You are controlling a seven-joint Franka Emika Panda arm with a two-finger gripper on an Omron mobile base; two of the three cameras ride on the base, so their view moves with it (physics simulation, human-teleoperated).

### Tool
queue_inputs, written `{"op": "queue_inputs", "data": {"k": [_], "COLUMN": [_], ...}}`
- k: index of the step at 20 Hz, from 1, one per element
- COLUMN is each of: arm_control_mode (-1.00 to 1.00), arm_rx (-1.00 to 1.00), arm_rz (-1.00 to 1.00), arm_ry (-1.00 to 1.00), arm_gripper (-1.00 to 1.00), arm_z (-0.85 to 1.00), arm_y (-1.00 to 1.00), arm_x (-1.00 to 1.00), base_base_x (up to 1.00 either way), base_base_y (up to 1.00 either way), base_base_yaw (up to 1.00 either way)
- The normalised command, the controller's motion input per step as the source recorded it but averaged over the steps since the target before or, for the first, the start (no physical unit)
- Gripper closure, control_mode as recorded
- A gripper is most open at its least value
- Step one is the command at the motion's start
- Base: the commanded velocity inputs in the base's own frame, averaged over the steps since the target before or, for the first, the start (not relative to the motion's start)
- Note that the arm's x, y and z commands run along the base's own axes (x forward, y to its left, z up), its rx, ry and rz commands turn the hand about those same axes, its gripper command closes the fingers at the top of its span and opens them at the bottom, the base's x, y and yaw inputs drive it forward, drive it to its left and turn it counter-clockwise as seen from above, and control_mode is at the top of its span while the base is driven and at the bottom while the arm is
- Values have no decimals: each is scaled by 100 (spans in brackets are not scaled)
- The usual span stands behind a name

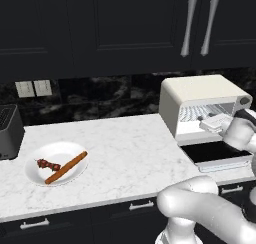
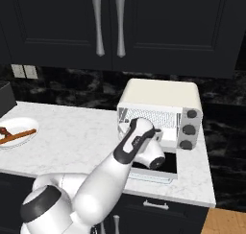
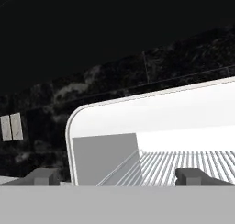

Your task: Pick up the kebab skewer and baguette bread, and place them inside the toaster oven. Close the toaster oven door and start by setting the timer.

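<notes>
The cream-white toaster oven (image 1: pixel 200 95) stands at the right of the counter. Its door (image 1: pixel 216 152) lies folded down flat, dark glass facing up, and the wire rack (image 3: pixel 183 165) shows inside. My gripper (image 1: pixel 208 122) hovers above the door, right at the oven's mouth. It is open (image 3: pixel 119 179), its fingertips (image 3: pixel 43 177) wide apart with nothing between them. Far to the left a white plate (image 1: pixel 37 175) carries the short kebab skewer (image 1: pixel 48 164) and the long orange-brown baguette (image 1: pixel 66 167), side by side. Plate (image 2: pixel 21 123) and baguette (image 2: pixel 18 136) also sit at the left edge of the right base view.
A dark grey slot toaster (image 1: pixel 10 130) stands at the counter's far left, beside the plate. Three dark knobs (image 2: pixel 189 130) line the oven's right side. Dark upper cabinets with silver handles (image 1: pixel 200 25) hang above, and wall outlets (image 1: pixel 34 88) sit on the black backsplash.
</notes>
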Motion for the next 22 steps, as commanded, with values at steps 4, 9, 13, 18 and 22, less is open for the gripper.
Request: {"op": "queue_inputs", "data": {"k": [4,9,13,18,22], "arm_control_mode": [-100,-100,-100,-100,-100], "arm_rx": [-3,-3,-3,0,0], "arm_rz": [0,0,0,0,0], "arm_ry": [0,0,1,0,0], "arm_gripper": [-100,-100,-100,-100,-100], "arm_z": [-25,-33,-29,0,-1], "arm_y": [-1,-9,-10,-16,-15], "arm_x": [52,30,31,47,45], "base_base_x": [0,0,0,0,0], "base_base_y": [0,0,0,0,0], "base_base_yaw": [0,0,0,0,0]}}
